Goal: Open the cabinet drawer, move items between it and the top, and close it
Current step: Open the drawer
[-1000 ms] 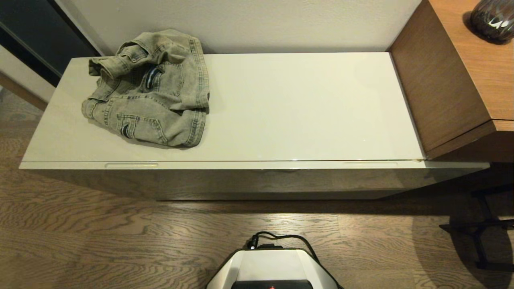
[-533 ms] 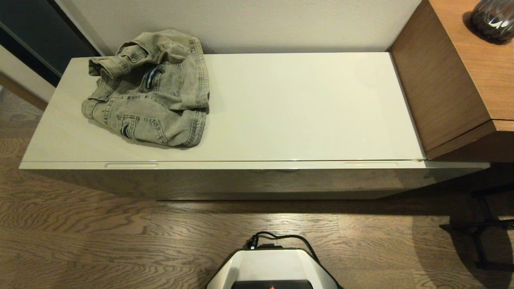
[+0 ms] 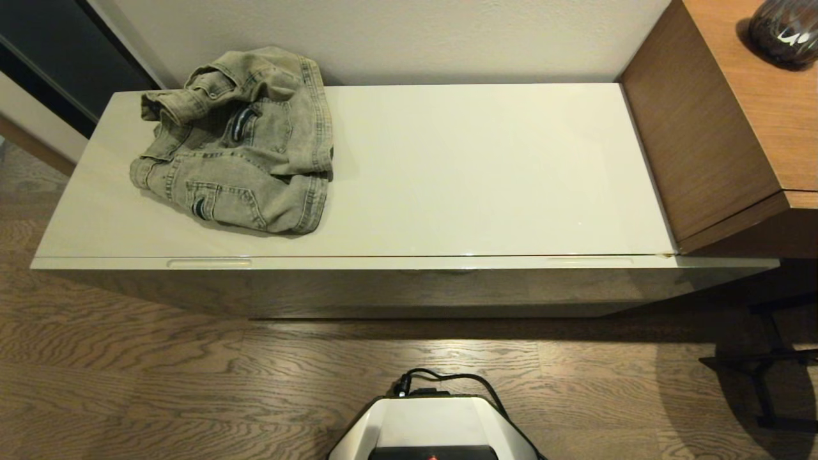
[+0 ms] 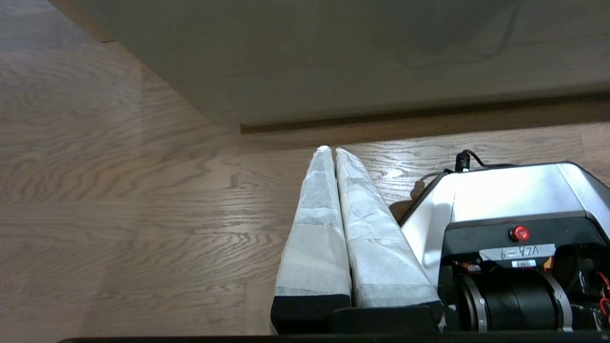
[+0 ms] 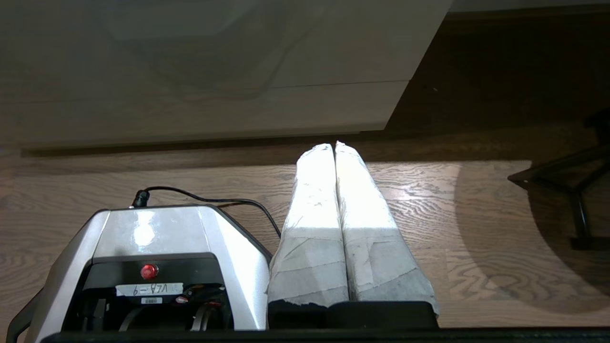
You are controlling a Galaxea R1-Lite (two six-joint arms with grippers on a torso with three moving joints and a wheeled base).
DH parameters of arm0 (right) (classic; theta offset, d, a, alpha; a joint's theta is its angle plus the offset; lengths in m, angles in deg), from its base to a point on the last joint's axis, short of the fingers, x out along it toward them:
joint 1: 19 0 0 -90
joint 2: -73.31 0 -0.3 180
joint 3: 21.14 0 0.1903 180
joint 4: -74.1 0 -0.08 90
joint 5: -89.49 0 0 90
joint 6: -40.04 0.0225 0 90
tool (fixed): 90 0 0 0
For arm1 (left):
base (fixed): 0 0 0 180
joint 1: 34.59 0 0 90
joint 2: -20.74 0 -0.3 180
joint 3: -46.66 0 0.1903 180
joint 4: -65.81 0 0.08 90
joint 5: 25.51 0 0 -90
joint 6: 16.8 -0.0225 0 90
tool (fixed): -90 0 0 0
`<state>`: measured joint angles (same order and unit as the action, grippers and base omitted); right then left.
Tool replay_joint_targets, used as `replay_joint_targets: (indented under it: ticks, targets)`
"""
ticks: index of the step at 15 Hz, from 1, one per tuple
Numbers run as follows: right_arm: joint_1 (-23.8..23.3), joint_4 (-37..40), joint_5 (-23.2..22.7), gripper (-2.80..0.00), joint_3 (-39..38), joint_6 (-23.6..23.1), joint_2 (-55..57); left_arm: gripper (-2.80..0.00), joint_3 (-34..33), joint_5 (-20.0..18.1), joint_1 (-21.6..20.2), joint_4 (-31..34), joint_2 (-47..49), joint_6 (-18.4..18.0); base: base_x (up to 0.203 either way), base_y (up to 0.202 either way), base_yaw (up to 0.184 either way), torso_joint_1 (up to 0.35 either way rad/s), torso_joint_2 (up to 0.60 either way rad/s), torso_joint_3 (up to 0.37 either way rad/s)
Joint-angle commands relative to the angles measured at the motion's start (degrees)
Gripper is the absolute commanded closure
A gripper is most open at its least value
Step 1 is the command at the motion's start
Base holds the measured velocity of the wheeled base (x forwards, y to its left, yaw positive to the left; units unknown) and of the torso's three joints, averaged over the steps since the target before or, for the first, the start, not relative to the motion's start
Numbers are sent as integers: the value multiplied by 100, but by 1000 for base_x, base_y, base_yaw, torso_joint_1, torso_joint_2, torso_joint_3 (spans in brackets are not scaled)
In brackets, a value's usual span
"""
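The top [image 3: 486, 172] is a long, flat, glossy pale beige rectangle with crisp straight edges, smooth enough to carry a soft sheen. On its left end, toward the back wall, lie the denim shorts [image 3: 239, 144], a faded olive-grey heap of coarse fabric, crumpled and folded over itself, with pale worn seams, doubled stitching along the hems and stitched pockets showing on its upper side; the waistband sticks out at the far left. Below the top's front edge runs the cabinet drawer [image 3: 409, 284], pushed fully in, its front a glossy grey-beige panel as long as the cabinet that mirrors the floor, with two slim shallow notches [image 3: 209, 262] set into its rim, one near each end. To the right a taller brown wood-grain desk [image 3: 722, 128] butts against the cabinet, with a dark rounded glass vase [image 3: 785, 29] on it. The floor [image 3: 160, 377] is grey-brown wood plank with a strong wavy grain. Both arms hang low beside the robot's base [image 3: 434, 428], over the floor and short of the cabinet: the left gripper [image 4: 330, 151] has its long, tapered, white-wrapped fingers [image 4: 317, 224] pressed together with nothing between them, and the right gripper [image 5: 333, 146] likewise has its wrapped fingers pressed tight and holds nothing.
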<state>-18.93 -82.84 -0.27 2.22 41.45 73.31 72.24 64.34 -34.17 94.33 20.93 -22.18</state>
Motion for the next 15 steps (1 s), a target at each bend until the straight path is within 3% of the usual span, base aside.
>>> replay_joint_targets:
  ticks: [1,5,7,11,13,15]
  targets:
    - [1,-5,2,0,0,0,9,0,591,13,5,248,317,47,0,0,0,0,0,0]
    - [1,-5,2,0,0,0,9,0,2851,6,-27,818,2432,716,0,0,0,0,0,0]
    - [1,-5,2,0,0,0,9,0,3419,-24,-35,1127,3274,934,0,0,0,0,0,0]
    - [1,-5,2,0,0,0,9,0,3438,-47,-34,999,4570,1822,0,0,0,0,0,0]
    - [1,-5,2,0,0,0,9,0,3110,-71,-16,121,5004,2169,0,0,0,0,0,0]
    - [1,-5,2,0,0,0,9,0,2728,-156,8,-770,5382,2291,0,0,0,0,0,0]
